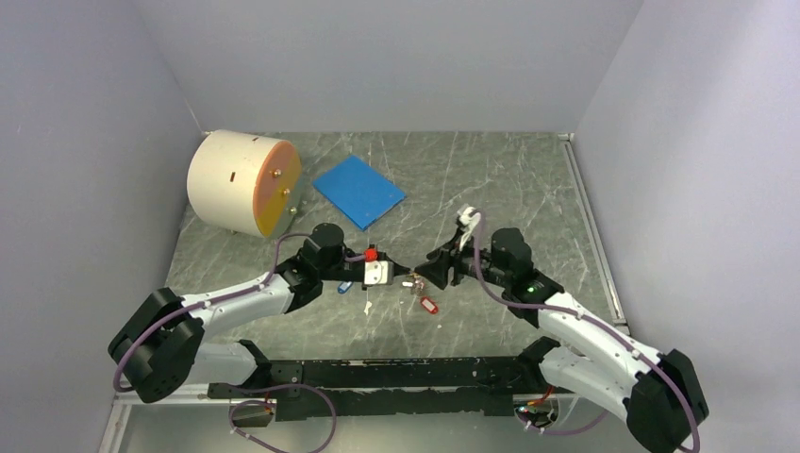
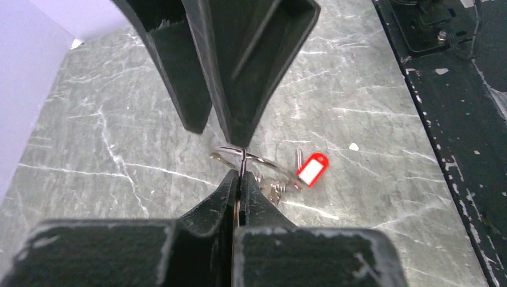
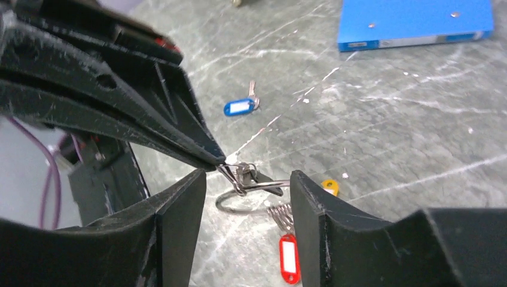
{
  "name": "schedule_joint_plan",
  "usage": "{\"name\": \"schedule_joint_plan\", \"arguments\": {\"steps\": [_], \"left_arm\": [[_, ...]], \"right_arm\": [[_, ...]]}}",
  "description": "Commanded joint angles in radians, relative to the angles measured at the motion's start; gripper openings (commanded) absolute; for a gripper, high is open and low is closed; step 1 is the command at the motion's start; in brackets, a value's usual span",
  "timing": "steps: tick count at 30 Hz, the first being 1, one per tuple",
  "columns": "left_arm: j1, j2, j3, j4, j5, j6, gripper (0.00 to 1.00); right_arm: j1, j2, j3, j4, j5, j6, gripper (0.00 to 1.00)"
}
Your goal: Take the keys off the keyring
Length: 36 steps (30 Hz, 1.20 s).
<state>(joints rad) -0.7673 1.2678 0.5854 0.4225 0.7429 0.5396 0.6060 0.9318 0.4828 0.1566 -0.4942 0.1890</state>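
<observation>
fig. my left gripper (image 2: pixel 241 174) clamps the keyring (image 2: pixel 266 161) wire; my right gripper (image 3: pixel 248 182), fingers spread, straddles the loop, keys (image 3: pixel 280 216) dangling beneath, nearer the right arm.

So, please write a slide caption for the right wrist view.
Left gripper pinches the keyring, which sits between the open right gripper's fingers; red tag below.
</observation>
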Motion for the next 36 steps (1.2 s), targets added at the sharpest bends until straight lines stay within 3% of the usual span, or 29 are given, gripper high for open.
{"name": "schedule_joint_plan", "arguments": {"steps": [1,7,16,25,36], "left_arm": [[-0.003,-0.041,-0.021,0.137,-0.034,-0.028,0.03],[-0.003,-0.036,-0.043,0.215,-0.043,-0.059,0.03],[-0.008,-0.032,-0.055,0.272,-0.048,-0.084,0.03],[-0.01,-0.019,-0.064,0.312,-0.084,-0.094,0.03],[-0.012,0.001,-0.086,0.398,-0.111,-0.129,0.02]], "right_arm": [[-0.053,-0.078,-0.056,0.128,0.081,0.301,0.59],[-0.076,-0.064,-0.066,0.095,0.129,0.486,0.6],[-0.077,0.031,-0.126,0.311,0.049,0.68,0.6],[-0.078,0.075,-0.143,0.485,-0.035,0.755,0.56],[-0.091,0.146,-0.169,0.693,-0.11,0.864,0.38]]}}
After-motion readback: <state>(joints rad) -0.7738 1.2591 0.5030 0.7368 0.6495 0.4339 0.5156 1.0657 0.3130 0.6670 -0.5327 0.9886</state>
